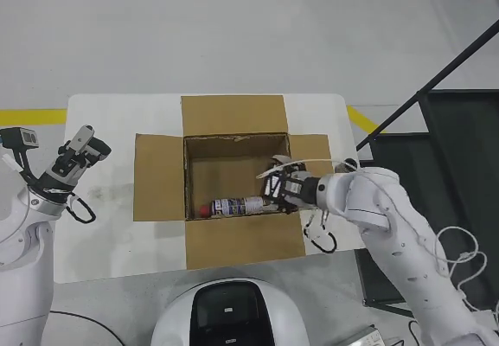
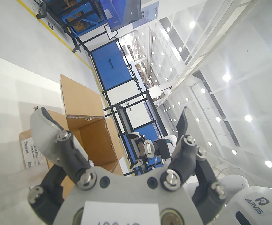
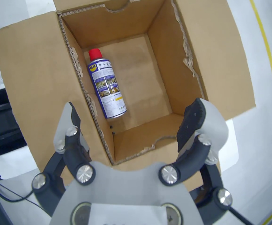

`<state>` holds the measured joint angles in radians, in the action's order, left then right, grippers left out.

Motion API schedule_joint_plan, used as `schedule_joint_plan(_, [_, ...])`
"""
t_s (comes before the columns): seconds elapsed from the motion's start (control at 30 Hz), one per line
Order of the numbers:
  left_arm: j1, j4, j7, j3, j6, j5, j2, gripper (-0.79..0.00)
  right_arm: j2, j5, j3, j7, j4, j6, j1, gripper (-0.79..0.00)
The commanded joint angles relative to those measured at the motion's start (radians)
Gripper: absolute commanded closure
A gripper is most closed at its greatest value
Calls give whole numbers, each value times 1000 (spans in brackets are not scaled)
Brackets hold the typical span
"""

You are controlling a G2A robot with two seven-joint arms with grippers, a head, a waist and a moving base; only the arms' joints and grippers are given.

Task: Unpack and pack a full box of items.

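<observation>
The left tool [image 1: 92, 144] hangs over the left part of the bench [image 1: 111, 112], well apart from the box [image 1: 232, 112], its fingers spread and empty; it looks parked there to leave the opening free. The box sits mid-bench with all four flaps folded out flat, which gives open access from above. The spray can [image 3: 106, 85] lies on its side on the box floor along the near wall, red cap to the left. The right tool [image 3: 133, 110] sits over the right side of the opening, fingers apart and holding nothing, and is moving quickly. Count: one box, one can, two tools.
</observation>
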<state>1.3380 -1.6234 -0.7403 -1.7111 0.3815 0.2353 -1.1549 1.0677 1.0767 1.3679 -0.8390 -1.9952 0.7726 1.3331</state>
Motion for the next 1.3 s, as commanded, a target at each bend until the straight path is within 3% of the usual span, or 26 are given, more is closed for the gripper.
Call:
schedule_joint_plan(0.0, [0,0,0,0,0,0,0,-785,-9,-12,108,89,-10,15,100,-785])
schedule_joint_plan(0.17, [0,0,0,0,0,0,0,-785,-21,3,266,296,-5,46,264,-785])
schedule_joint_plan(0.8, [0,0,0,0,0,0,0,-785,-21,0,273,312,0,40,271,-785])
schedule_joint_plan(1.03, [0,0,0,0,0,0,0,-785,-33,20,411,387,122,36,334,-785])
schedule_joint_plan(1.27, [0,0,0,0,0,0,0,-785,-49,34,488,413,292,147,374,-785])
